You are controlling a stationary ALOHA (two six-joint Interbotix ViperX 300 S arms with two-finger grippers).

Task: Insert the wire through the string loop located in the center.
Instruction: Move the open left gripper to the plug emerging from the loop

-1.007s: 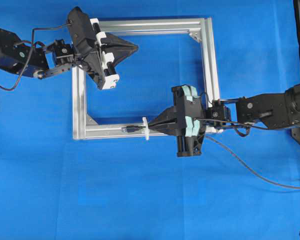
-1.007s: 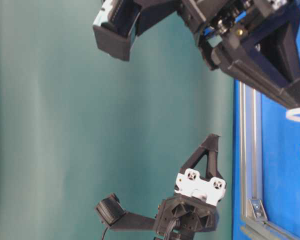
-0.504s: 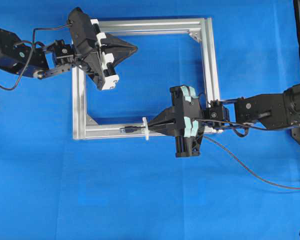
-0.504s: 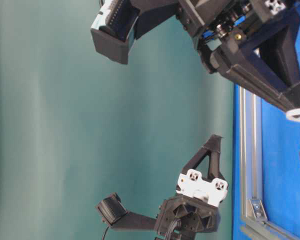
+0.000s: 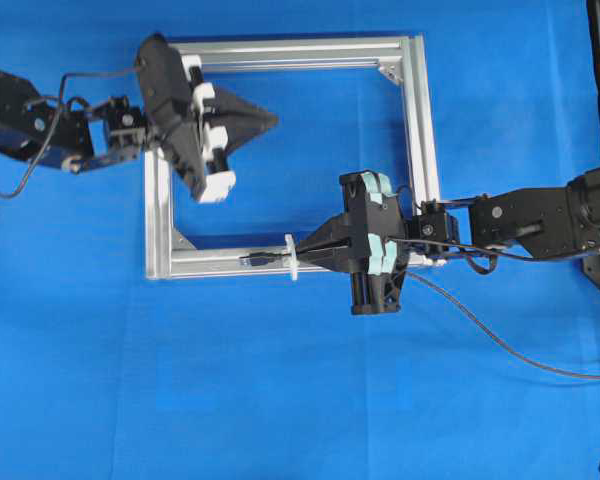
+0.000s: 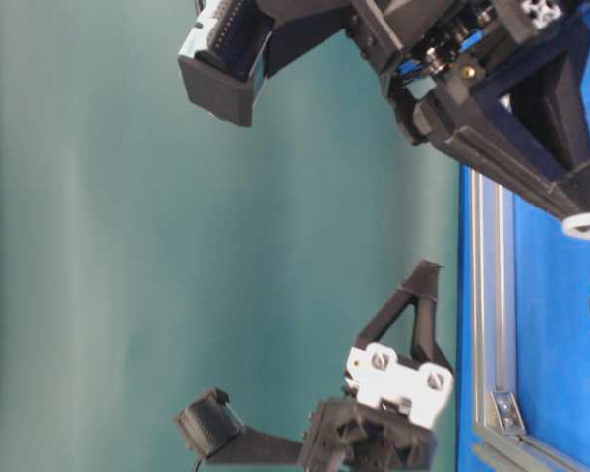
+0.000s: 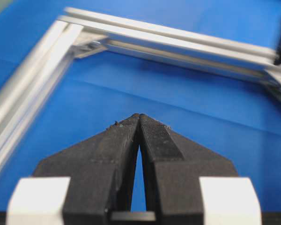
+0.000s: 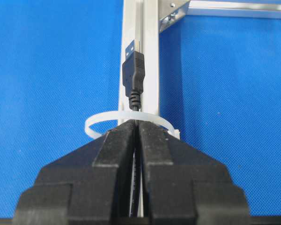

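Step in hand: The wire (image 8: pixel 133 75) had its plug end through the string loop (image 8: pixel 126 117), so the threading appeared largely made; the right gripper (image 5: pixel 305 258) was clenched on the wire just behind the loop.
Where the task's thing lay: Seen from overhead, the loop stood on the bottom rail of the aluminium frame (image 5: pixel 420 130), toward 6 o'clock of the square, with the plug pointing toward 9 o'clock along the rail.
Left hand: The left gripper (image 7: pixel 139 117) was pressed shut on nothing, hanging over the frame's 10 o'clock corner, well apart from the loop.
Next move, as a judgement: The plug probably needed taking from the far side and drawing on, which would call for the left jaws to part and come to the plug.
What the views told apart: The right wrist view most clearly showed the plug's metal tip beyond the loop; the overhead view showed the wire's slack trailing toward 4 o'clock across the blue cloth (image 5: pixel 280 400). The table-level view showed the loop only at its edge.
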